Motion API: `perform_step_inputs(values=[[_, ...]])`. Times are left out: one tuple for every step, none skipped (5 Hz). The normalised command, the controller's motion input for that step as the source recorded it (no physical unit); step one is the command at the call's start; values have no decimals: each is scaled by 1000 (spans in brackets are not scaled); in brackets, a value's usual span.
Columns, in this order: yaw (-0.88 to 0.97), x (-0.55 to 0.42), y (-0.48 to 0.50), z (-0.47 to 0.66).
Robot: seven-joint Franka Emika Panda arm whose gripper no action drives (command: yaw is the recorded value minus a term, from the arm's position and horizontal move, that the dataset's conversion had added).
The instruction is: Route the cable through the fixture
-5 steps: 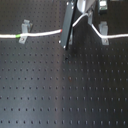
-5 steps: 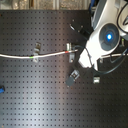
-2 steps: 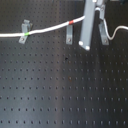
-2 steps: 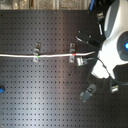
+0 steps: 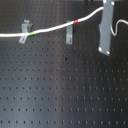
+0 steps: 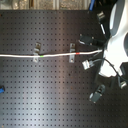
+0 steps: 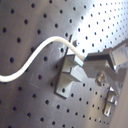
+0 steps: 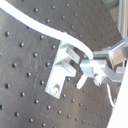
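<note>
Your arm has swung further toward the first exterior view's right since a second ago, and the cable [image 5: 55,29] now runs straighter, pulled taut across both clips. In the first exterior view the white cord lies over the left clip [image 5: 23,31] at its green band and over the right clip [image 5: 69,35] just short of its red band, then climbs up to the end effector [image 5: 105,50]. The second exterior view shows the same line: cable [image 6: 30,55] flat across the matte black perforated desk [image 6: 45,95], passing both small grey metal brackets. A small blue object [image 6: 1,90] sits at the second exterior view's left edge.

In both wrist views you see a shiny folded-metal fixture [image 7: 70,75], boxy with a slotted top, and the smooth round cord [image 8: 45,29] held above it. The end effector's jaws are closed on the cord
</note>
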Motion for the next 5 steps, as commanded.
perform_step_inputs(values=[[-1000,-70,7,176],[-1000,-110,-4,104],[-537,-425,59,23],[-126,-479,193,84],[-266,-258,-2,398]])
